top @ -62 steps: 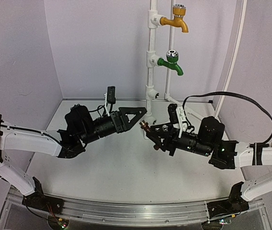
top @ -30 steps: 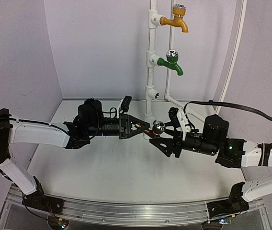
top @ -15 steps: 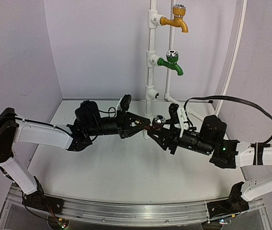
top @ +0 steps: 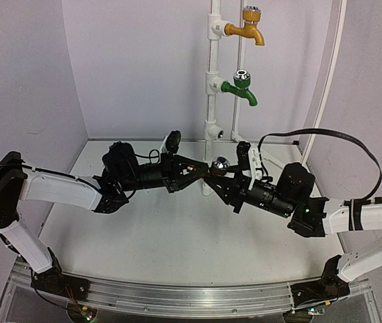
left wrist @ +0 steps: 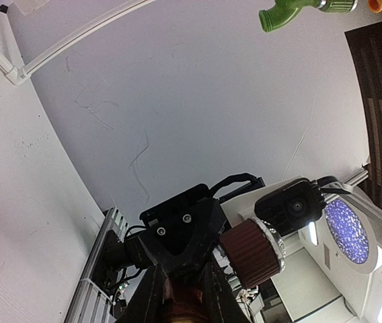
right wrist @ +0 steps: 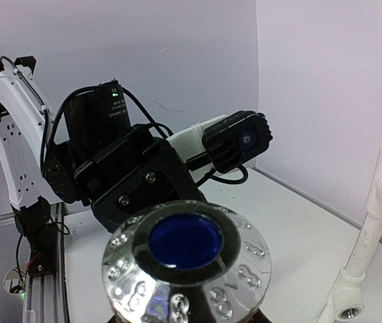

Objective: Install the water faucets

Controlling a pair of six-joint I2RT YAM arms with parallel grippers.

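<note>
The dark brown faucet (top: 220, 165), silver-capped, hangs in mid-air above the table's middle. My left gripper (top: 205, 173) is shut on its threaded end, which shows between the fingers (left wrist: 152, 296) in the left wrist view. My right gripper (top: 220, 180) has closed on the faucet's body just under the cap. That cap (right wrist: 185, 259) fills the right wrist view and hides the right fingers. The ribbed brown knob (left wrist: 250, 252) shows in the left wrist view. The green faucet (top: 239, 91) sits in the white pipe stand (top: 212, 81).
A yellow-orange faucet (top: 246, 30) sits in the stand's top socket. Below the green faucet, an open socket (top: 218, 134) faces right. The stand's foot (right wrist: 350, 296) rests on the table behind the grippers. Purple walls close in the back and both sides.
My right gripper stayed at the faucet with its jaws under the cap. The left gripper kept its hold and shifted slightly.
</note>
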